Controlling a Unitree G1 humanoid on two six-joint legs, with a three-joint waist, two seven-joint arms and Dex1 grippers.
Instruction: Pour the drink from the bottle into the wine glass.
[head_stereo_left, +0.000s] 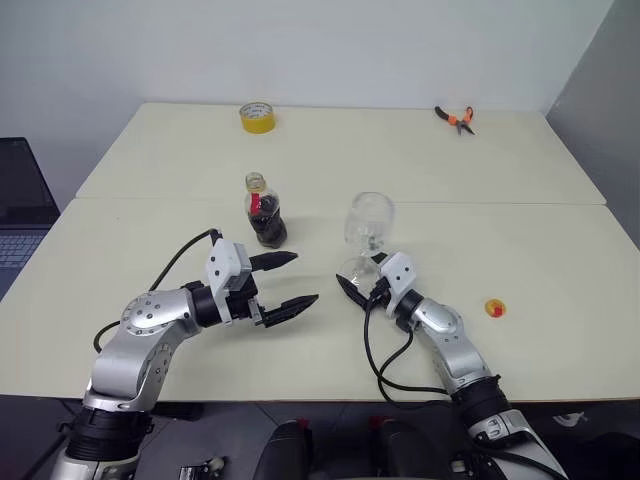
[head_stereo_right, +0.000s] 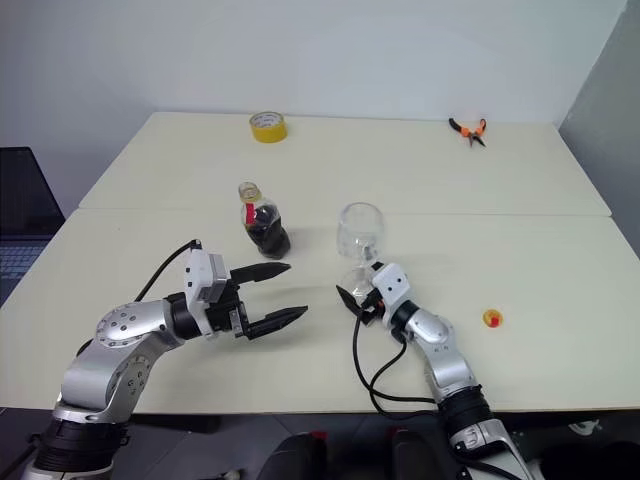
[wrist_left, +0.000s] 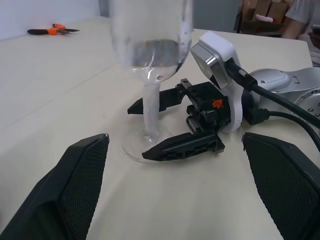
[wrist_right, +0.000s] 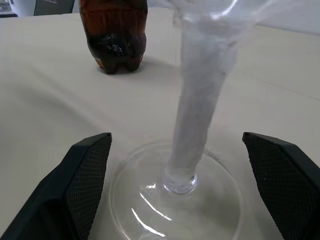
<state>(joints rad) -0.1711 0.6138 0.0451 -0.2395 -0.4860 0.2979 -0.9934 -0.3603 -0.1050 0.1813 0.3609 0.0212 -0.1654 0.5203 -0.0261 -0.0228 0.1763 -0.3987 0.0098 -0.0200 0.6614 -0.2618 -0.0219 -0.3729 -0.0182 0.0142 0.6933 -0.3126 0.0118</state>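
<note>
bottle: the bottle (head_stereo_left: 265, 212) stands upright on the cream table (head_stereo_left: 540, 250), towards the left of the middle, its long axis vertical; cap off, neck bare — a small yellow-and-red cap-like thing (head_stereo_left: 494, 308) lies well apart to the right, near the front edge.
drink: the drink (head_stereo_left: 269, 229) fills only the lower body, dark brown to black.
wine glass: the wine glass (head_stereo_left: 368, 227) stands upright to the right of the bottle, apart from it; stem vertical, bowl looks empty.
right gripper: the right gripper (wrist_left: 167, 122) lies low at the table, level, its jaws spread wide to either side of the glass's foot and stem; in the right wrist view neither finger touches the stem.
left gripper: the left gripper (head_stereo_left: 285, 280) hangs spread wide and empty, level, pointing forward and to the right; the bottle stands just beyond its farther fingertip, a little to the left.
turning relation: the left gripper is the nearer to the bottle — by my judgement it must go forward and slightly left, jaws either side of the upright body.
writing: a red label band (head_stereo_left: 255, 203) below the neck; no words readable.
outward: a yellow tape roll (head_stereo_left: 257, 117) and orange-handled pliers (head_stereo_left: 457, 118) lie at the far edge; a laptop (head_stereo_left: 20, 215) sits off to the left.
</note>
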